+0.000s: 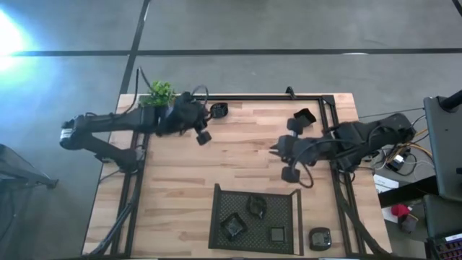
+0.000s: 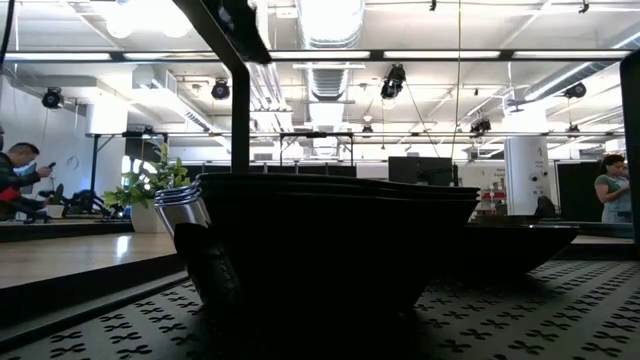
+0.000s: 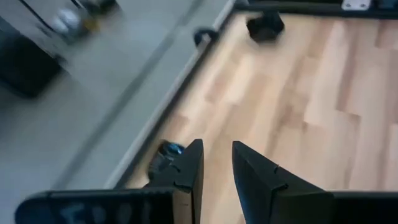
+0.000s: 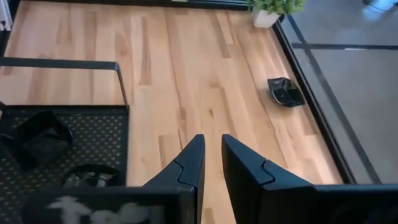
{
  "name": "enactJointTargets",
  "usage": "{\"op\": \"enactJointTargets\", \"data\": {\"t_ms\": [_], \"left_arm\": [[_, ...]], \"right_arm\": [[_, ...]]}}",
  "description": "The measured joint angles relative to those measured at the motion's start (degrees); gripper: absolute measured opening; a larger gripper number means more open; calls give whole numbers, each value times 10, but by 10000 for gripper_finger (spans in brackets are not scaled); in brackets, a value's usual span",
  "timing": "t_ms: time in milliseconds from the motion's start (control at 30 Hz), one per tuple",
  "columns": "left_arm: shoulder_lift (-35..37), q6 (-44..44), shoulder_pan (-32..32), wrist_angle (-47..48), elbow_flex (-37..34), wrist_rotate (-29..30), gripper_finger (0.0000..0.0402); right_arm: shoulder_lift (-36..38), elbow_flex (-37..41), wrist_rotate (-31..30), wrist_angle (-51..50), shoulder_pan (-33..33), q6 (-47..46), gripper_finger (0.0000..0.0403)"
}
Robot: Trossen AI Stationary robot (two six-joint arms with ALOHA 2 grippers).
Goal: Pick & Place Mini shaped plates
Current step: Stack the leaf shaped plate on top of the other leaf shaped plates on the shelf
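Mini plates sit at three spots, at least one of them holding a stack, in the black mesh tray (image 1: pixel 216 217) at the table's near edge: one at the far side (image 1: pixel 254 206), one at the left (image 1: pixel 232 226), one at the right (image 1: pixel 277 233). Other plates rest on the wood: near the far edge (image 1: pixel 219 110) (image 4: pixel 286 91), at the far right (image 1: pixel 303 118) (image 3: pixel 265 27), and right of the tray (image 1: pixel 320 237). My left gripper (image 3: pixel 216 146) hangs at the far left, beside the far-edge plate, open and empty. My right gripper (image 4: pixel 212 138) hangs over the table's middle right, partly open and empty. The low view shows plates (image 2: pixel 330 240) up close and the room behind.
A small green plant (image 1: pixel 160 92) stands at the far left corner. A black rail (image 1: pixel 274 97) runs along the far edge and another down the right side (image 1: pixel 336 144). Bare wood (image 1: pixel 238 155) lies between the two grippers and the tray.
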State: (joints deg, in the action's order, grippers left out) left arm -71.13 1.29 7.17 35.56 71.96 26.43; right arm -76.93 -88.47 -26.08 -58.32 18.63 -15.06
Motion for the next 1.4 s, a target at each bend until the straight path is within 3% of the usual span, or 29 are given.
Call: {"op": "enactJointTargets", "data": {"t_ms": [100, 200, 500, 667, 867, 1033, 1400], "left_arm": [[-9, 23, 76, 1, -1, -103, 80], [-26, 35, 147, 2, -1, -167, 80], [-123, 37, 303, -6, -1, -214, 80], [-201, 26, 328, -17, 0, -229, 80], [-272, 1, 339, -25, 19, -256, 80], [-310, -5, 353, -25, 44, -327, 80], [-353, -11, 385, -15, 64, -376, 80]], "right_arm": [[15, 0, 0, -16, -9, 3, 53], [28, 0, 0, -33, -15, 3, 53], [56, 0, -8, -96, -15, 3, 53], [63, 0, -60, -107, -15, 3, 53], [68, 0, -75, -109, -20, 2, 53], [67, 0, -84, -109, -28, 1, 53], [67, 0, -87, -108, -36, 1, 53]]}}
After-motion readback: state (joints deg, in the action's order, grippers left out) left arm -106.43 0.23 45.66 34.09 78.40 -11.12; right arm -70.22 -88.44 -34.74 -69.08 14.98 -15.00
